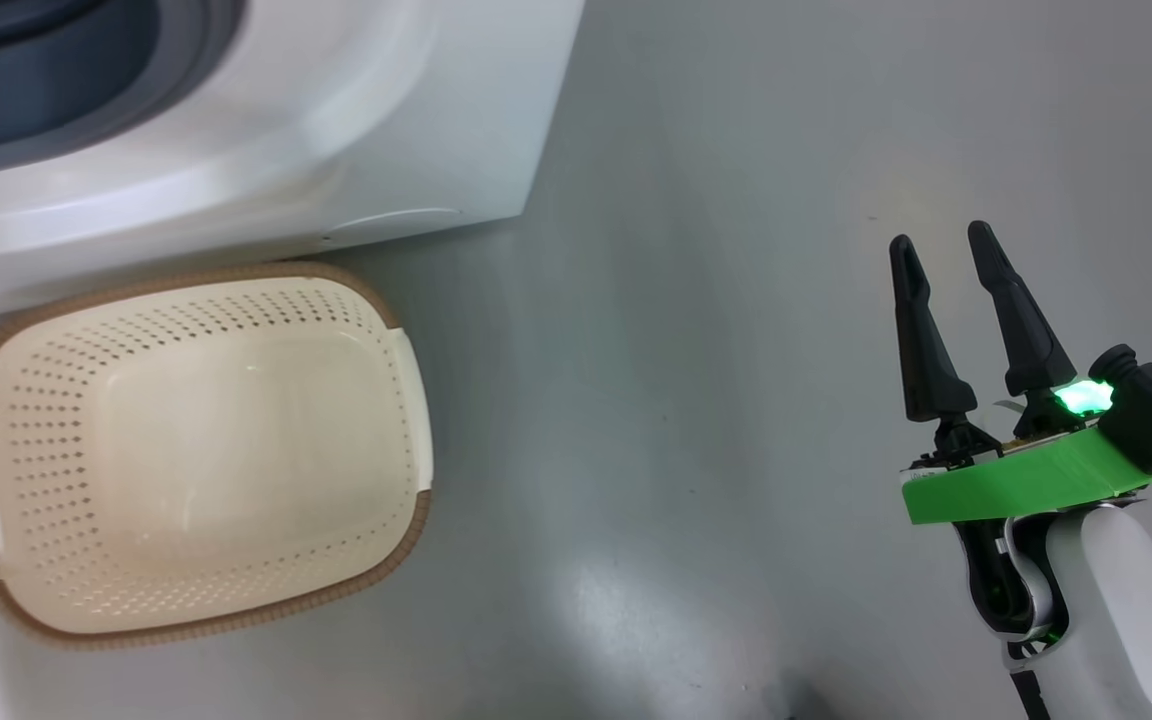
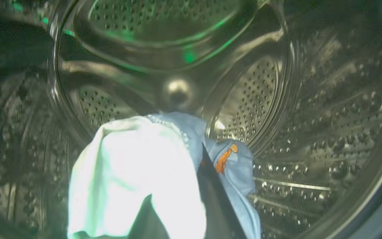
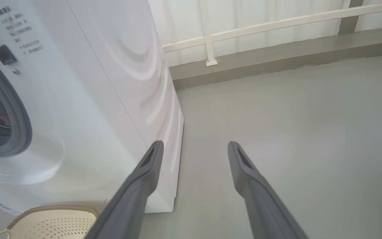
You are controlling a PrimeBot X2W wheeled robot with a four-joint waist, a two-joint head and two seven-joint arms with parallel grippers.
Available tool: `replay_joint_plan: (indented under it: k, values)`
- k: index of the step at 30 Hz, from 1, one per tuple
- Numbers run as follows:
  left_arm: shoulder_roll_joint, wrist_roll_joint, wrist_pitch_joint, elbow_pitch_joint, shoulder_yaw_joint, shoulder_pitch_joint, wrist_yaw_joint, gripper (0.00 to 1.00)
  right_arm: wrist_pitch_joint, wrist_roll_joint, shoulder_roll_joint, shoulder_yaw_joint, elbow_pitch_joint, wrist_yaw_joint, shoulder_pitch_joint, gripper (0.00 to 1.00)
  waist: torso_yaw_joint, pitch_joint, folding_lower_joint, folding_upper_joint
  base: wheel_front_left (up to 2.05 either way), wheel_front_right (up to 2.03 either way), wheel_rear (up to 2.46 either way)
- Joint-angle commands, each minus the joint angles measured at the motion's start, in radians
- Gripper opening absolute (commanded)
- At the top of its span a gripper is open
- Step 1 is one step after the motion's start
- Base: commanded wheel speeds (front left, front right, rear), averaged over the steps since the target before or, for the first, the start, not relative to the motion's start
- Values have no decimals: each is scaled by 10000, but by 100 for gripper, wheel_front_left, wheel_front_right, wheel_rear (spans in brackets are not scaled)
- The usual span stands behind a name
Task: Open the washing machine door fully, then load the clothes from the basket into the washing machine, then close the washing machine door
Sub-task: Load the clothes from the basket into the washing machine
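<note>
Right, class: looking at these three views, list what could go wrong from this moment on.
1. The clothes drape over the fingers of the left tool inside the drum; pulling back might drag them out.
2. If the clothes are dropped close to the drum's mouth, fabric could get trapped by the door later.

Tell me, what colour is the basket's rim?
Brown, woven-looking, on the cream basket; the head view shows it best.
</note>
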Motion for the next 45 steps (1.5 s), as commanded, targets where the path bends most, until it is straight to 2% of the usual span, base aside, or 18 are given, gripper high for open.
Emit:
replay_joint_plan:
  k: [1,3,4,5,6,11,20,29,35,39,45]
  values:
    - [623,289,-55,-646,335,-306,4,0,-80,-94,11,234,-272,46,-39,100,-209,197,0,0,0,0,0]
    - [628,575,-55,-1055,445,-335,4,0,-80,-92,41,253,-294,46,-69,100,-293,263,0,0,0,0,0]
    - [604,682,-55,-1075,504,-280,4,15,-80,-95,53,263,-299,46,-70,100,-326,271,0,0,0,0,0]
    - [576,763,-55,-901,507,-201,4,79,-80,-99,63,271,-297,46,-63,100,-359,268,0,0,0,0,0]
    - [577,853,-55,-772,485,-171,4,100,-80,-100,75,279,-293,46,-54,100,-397,267,0,0,0,0,0]
    - [526,935,-55,-432,772,-42,4,100,-80,-104,121,282,-302,46,-11,100,-508,245,0,0,0,0,0]
    - [433,967,-55,-141,730,167,4,100,-80,-131,104,274,-274,46,31,100,-448,91,0,0,0,0,0]
    - [724,925,17,2183,-665,-491,4,100,-80,-115,67,412,-309,46,135,100,-463,-80,0,0,0,0,0]
    - [784,659,1163,3617,-1580,-1360,4,100,-80,-106,53,318,-308,46,285,100,-365,-157,0,0,0,0,0]
    - [770,562,1504,4028,-2030,-1818,4,100,-80,-112,73,305,-297,46,268,100,-262,-209,0,0,0,0,0]
    - [726,166,1279,4136,-2646,-1816,4,100,-80,-138,64,303,-290,46,283,100,-108,-369,0,0,0,0,0]
